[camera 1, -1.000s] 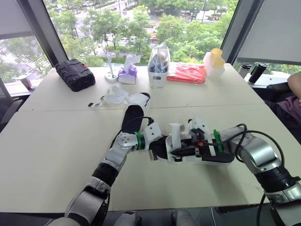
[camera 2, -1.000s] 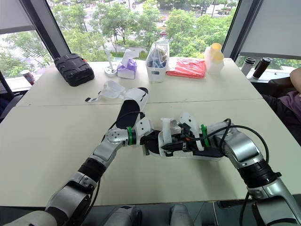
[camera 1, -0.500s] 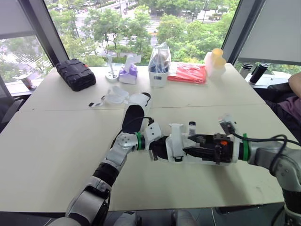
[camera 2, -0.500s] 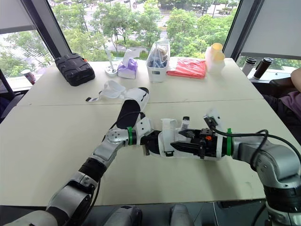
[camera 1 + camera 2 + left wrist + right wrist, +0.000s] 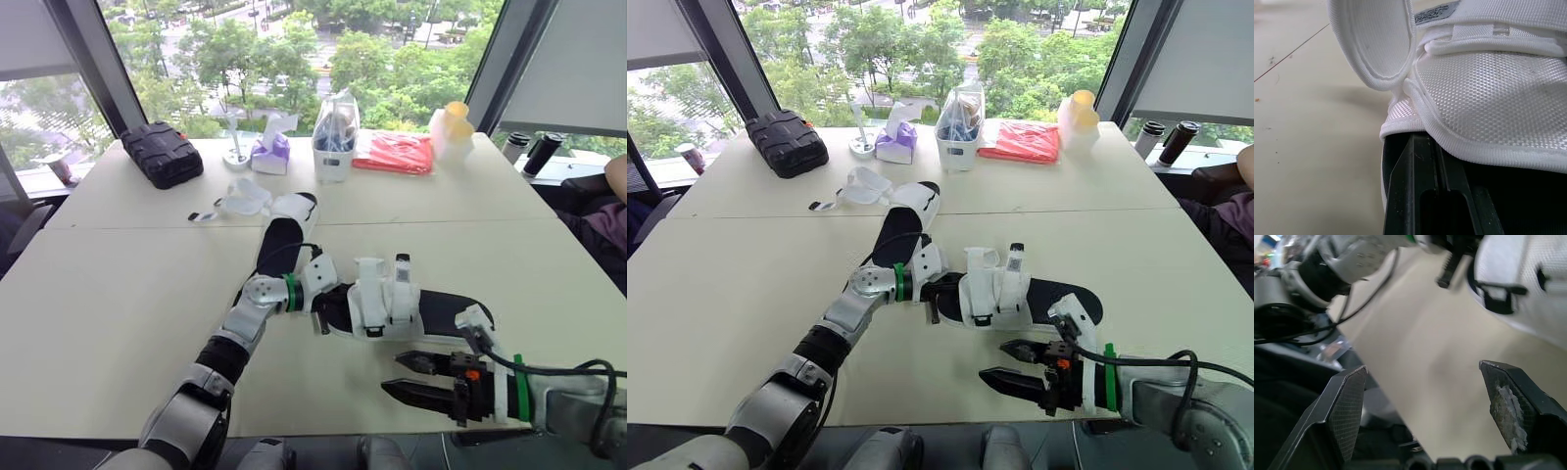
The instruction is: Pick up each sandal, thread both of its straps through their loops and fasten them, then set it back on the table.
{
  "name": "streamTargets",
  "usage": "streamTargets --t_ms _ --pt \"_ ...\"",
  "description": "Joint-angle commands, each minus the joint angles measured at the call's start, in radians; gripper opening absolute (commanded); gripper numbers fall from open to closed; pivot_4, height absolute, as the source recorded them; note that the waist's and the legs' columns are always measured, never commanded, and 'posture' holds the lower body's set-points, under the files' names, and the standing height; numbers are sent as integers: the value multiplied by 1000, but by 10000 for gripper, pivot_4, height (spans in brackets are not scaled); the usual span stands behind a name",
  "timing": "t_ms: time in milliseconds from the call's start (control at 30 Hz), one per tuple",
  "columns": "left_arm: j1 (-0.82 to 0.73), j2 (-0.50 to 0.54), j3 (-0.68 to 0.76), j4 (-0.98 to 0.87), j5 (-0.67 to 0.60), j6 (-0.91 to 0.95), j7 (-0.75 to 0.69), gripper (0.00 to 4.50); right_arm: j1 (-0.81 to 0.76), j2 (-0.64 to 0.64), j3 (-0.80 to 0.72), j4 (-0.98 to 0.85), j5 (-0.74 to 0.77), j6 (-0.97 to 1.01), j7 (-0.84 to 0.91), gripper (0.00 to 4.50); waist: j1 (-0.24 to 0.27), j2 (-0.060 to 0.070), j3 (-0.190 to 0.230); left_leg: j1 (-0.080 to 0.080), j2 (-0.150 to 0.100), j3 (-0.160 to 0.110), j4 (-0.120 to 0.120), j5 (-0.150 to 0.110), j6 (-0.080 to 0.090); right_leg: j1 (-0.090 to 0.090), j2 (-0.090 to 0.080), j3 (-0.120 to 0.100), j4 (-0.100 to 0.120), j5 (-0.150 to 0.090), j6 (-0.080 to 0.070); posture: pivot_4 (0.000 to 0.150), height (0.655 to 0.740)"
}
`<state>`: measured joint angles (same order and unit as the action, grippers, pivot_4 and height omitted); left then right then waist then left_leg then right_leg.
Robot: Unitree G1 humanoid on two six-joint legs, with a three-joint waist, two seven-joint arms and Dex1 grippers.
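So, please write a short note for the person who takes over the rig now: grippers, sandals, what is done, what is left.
Left gripper: at the toe end of the near sandal, grip unclear.
Right gripper: open, empty, above the table, on the robot's side of that sandal.
Near sandal lies flat, both straps folded across; check the fastening.
Far sandal: straps look loose, not yet done.

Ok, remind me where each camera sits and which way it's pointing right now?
Left and right eye views: head camera, looking forward and down over the beige table; both arms show, left claw at the white mesh black-soled sandal, right claw open.
Left wrist view: along the left claw, close against the sandal's mesh strap.
Right wrist view: along the open right claw, toward table and sandal.
Shared: every view shows that sandal.
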<state>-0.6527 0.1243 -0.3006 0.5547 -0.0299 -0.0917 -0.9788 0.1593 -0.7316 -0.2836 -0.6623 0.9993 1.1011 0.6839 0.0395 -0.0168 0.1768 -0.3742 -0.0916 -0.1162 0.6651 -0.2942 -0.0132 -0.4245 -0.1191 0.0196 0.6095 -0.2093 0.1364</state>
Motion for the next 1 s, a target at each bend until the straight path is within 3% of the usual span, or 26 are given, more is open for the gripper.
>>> streamTargets --t_ms 33,467,833,933,1000 --pt "-3 -7 -21 20 11 -4 -17 0 -18 16 39 33 -54 -73 -10 39520 0 0 0 0 0 0 0 0 0 0 0 0 0 0 0 1500 7400" --pt "0 -8 -17 18 14 -5 -9 0 -134 84 141 150 -136 -162 -48 39520 0 0 0 0 0 -1 0 0 0 0 0 0 0 0 0 1500 7400" --pt "-3 -12 -24 24 18 -7 -10 0 -141 159 72 145 -69 -170 -88 39520 -2 0 0 0 0 -1 0 0 0 0 0 0 0 0 0 1500 7400" --pt "-5 -16 -26 27 18 -8 -11 0 -138 176 72 150 -77 -176 -102 30850 -3 0 0 0 0 -1 0 0 0 0 1 0 0 0 0 1500 7400" --pt "-6 -18 -26 28 19 -8 -11 0 -134 196 75 153 -73 -179 -115 21409 -3 0 0 0 0 -1 0 0 0 0 1 0 0 0 0 1500 7400"
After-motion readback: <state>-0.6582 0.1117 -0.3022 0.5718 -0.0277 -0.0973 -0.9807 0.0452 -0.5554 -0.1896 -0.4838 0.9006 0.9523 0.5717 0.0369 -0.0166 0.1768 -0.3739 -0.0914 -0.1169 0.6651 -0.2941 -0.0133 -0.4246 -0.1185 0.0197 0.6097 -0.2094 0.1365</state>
